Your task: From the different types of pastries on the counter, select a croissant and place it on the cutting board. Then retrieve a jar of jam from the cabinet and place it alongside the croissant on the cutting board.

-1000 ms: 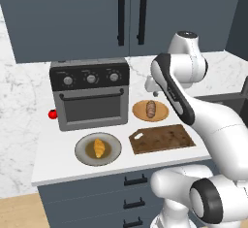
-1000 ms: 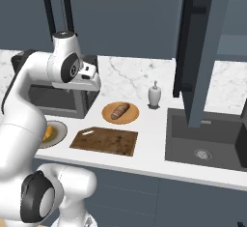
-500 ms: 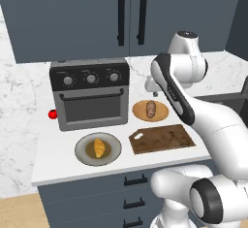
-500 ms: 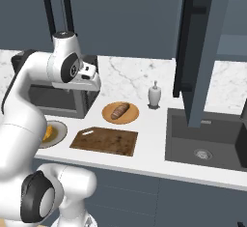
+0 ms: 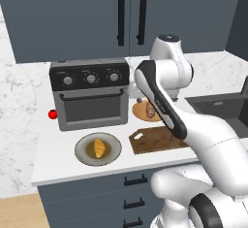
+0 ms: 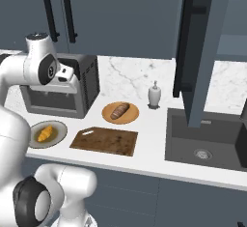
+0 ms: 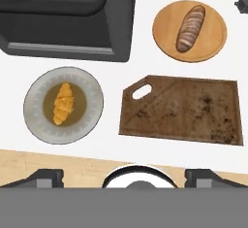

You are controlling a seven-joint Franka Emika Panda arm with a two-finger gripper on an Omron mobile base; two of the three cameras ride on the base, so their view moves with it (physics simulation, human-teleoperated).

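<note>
A golden croissant [image 7: 63,103] lies on a grey plate [image 7: 94,96] at the counter's front, left of the bare brown cutting board [image 7: 184,110]. The croissant [image 5: 99,148] and the board [image 5: 155,139] sit in front of the toaster oven. My gripper [image 7: 125,176] hangs high above the counter's front edge, looking straight down, open, with its fingertips [image 7: 46,176] wide apart and nothing between them. The hand [image 6: 65,74] is level with the oven's top. The upper cabinet doors [image 5: 131,13] with black handles are shut.
A bread loaf [image 7: 190,23] rests on a round wooden plate behind the board. The toaster oven [image 5: 89,93] stands at the back left with a small red ball [image 5: 52,114] beside it. A soap dispenser [image 6: 154,95], a dark sink [image 6: 207,141] and an open cabinet door [image 6: 198,52] are to the right.
</note>
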